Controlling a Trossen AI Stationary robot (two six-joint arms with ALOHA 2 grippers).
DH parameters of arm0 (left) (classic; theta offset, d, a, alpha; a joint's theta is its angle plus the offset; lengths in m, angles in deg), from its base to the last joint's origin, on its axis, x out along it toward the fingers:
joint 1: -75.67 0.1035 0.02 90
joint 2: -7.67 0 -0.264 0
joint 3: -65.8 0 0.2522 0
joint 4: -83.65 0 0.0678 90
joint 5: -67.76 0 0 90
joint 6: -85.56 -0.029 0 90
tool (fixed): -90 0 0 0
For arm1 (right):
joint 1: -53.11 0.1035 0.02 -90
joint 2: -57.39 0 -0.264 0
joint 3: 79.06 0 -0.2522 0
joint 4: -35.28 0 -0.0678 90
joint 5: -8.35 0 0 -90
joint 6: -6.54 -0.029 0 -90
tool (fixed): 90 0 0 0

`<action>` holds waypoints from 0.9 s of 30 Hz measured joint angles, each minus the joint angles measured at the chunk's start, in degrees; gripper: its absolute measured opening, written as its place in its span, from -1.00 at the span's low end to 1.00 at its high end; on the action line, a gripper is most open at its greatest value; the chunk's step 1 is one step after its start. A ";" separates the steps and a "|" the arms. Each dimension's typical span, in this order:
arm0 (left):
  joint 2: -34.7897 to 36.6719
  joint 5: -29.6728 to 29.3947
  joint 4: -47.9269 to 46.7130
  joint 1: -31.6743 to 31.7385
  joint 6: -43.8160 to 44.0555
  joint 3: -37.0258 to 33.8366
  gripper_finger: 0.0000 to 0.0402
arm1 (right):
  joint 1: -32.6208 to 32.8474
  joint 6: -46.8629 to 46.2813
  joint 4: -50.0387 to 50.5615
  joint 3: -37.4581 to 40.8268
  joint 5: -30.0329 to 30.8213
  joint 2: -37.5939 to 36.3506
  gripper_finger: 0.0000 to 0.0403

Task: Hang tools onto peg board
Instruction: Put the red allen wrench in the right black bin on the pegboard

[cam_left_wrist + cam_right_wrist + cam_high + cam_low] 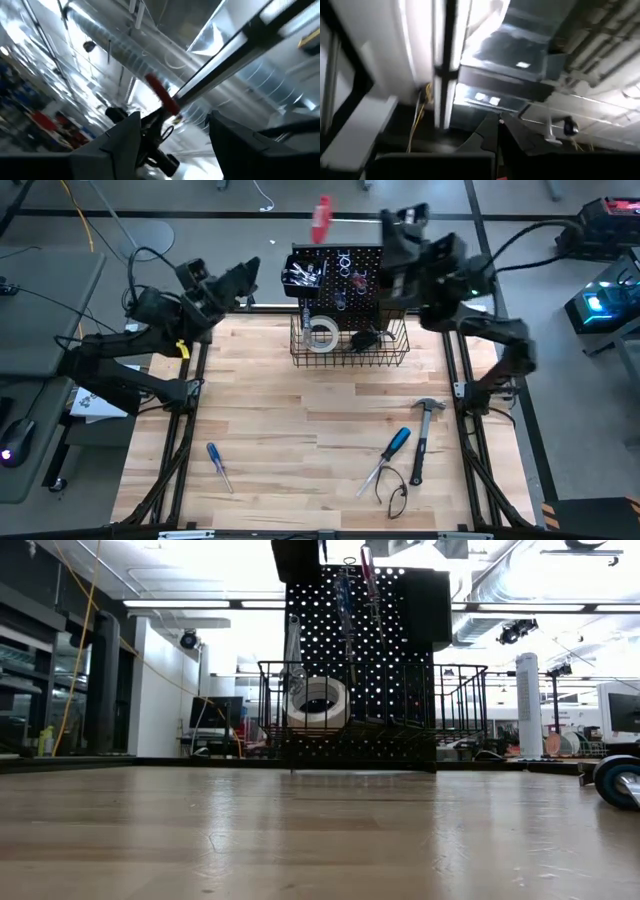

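Seen from above: upright black peg board at the table's far edge, white tape roll in its wire basket; hammer, blue screwdrivers on the wood; left gripper raised left of the board, fingers apart, empty; right gripper raised by its right side, closed, empty.

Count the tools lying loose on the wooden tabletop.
3. A blue screwdriver lies front left. A second blue screwdriver and a hammer lie front right. Others may be hidden under the arms.
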 joint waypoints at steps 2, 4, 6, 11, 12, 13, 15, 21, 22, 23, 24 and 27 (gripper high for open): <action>-0.39 0.21 0.13 0.80 3.13 1.19 0.10 | 1.16 3.67 5.86 -8.28 -1.82 4.53 -1.00; -0.41 0.58 0.15 1.56 4.63 2.10 0.12 | 1.74 4.75 14.14 -16.09 -3.12 8.24 -1.00; -0.41 1.92 0.08 2.27 6.00 3.03 0.14 | 1.82 4.56 22.37 -23.20 -5.07 11.33 -1.00; -0.37 5.11 -3.26 3.40 7.41 4.40 0.17 | 2.18 1.73 22.89 -24.02 -7.64 14.01 -1.00; -0.36 5.61 -4.39 3.58 7.56 4.42 0.17 | 2.12 0.63 22.35 -23.18 -7.73 14.01 -1.00; -0.37 5.75 -5.09 3.60 7.92 4.45 0.17 | 2.11 -0.04 22.59 -22.79 -7.75 14.03 -1.00; -0.37 6.12 -6.52 3.61 9.14 4.51 0.17 | 2.08 -0.57 23.10 -22.79 -7.78 14.02 -1.00; -0.48 8.18 -9.91 3.60 12.32 4.51 0.17 | 2.04 0.76 26.46 -22.93 -7.69 13.96 -1.00; -0.47 8.34 -10.00 3.60 13.12 4.51 0.17 | 2.04 0.78 27.63 -22.93 -7.71 13.99 -1.00; -0.45 8.37 -10.03 3.60 13.77 4.51 0.17 | 2.04 0.80 28.80 -22.93 -7.71 13.99 -1.00; -0.41 8.43 -10.08 3.60 14.33 4.51 0.17 | 2.04 0.82 29.67 -22.92 -7.71 13.99 -1.00; -0.41 9.90 -10.45 3.60 15.74 4.51 0.17 | 2.04 2.10 31.66 -22.93 -7.71 13.99 -1.00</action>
